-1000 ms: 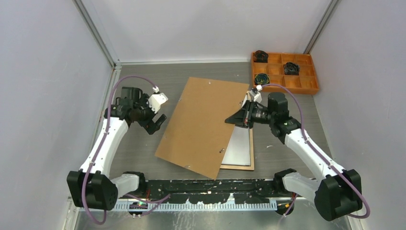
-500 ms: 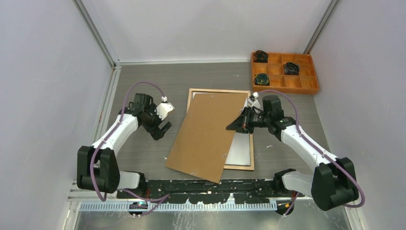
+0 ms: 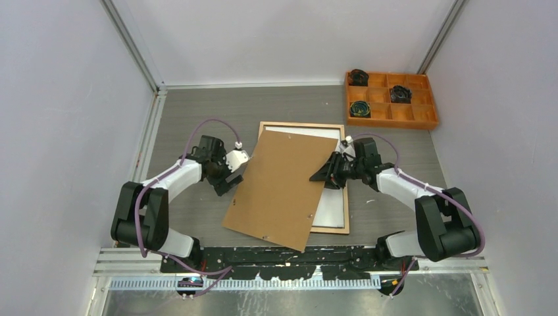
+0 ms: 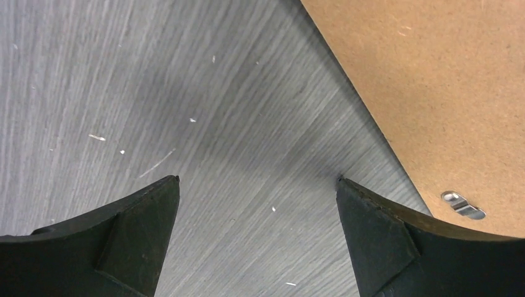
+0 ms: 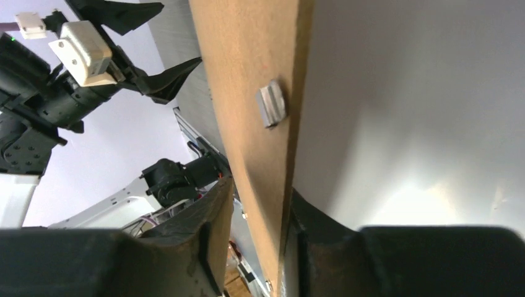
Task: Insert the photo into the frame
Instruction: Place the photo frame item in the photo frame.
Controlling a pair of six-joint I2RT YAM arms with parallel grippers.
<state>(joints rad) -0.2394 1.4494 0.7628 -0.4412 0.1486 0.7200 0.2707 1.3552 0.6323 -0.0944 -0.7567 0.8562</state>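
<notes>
Left gripper (image 3: 227, 176) spread wide, empty, beside the left edge of the backing panel (image 3: 279, 187). Panel stiff, light, thin — edge holds only — skewed over the frame (image 3: 303, 124). Pale sheet inside, likely the photo (image 3: 331, 209) face down: limp, crease-prone. Right gripper (image 3: 321, 174) astride the panel's right edge; clamped or slack, cannot tell. Bare table (image 3: 197, 112) leftward for squaring.

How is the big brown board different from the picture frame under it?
The brown board is plain brown all over; the frame is a thin pale-wood rim around a whitish middle. The frame lies square-on; the brown board sits crooked on top, sticking out past the frame's left and near sides. The right gripper has its fingers either side of the brown board's right edge; no fingers straddle the frame. Both are big, flat rectangles.
</notes>
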